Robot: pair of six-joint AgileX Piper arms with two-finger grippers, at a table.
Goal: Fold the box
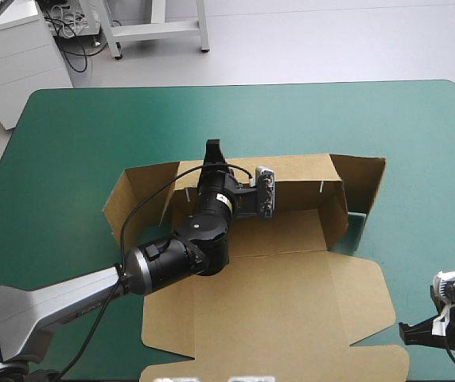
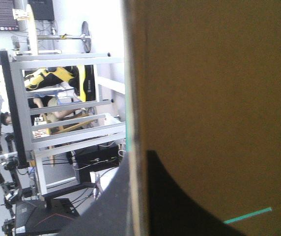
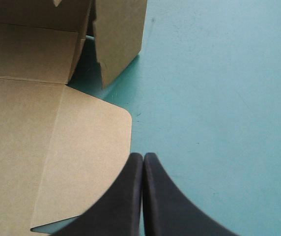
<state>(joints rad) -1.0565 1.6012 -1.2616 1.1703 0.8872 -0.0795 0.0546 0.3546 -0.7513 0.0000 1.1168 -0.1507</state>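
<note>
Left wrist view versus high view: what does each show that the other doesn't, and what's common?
Only the left wrist view: the left gripper pinching a brown wall's edge, one finger each side. Only the high view: the whole box, far and side walls raised, lid flat toward the near edge, plus the right gripper off the board. Both: the left gripper at the box's far wall.

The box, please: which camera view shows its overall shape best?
The high view: the whole box shows, far walls raised, lid flat. The left wrist view shows only one wall, in the left gripper; the right wrist view, a lid corner and side wall.
</note>
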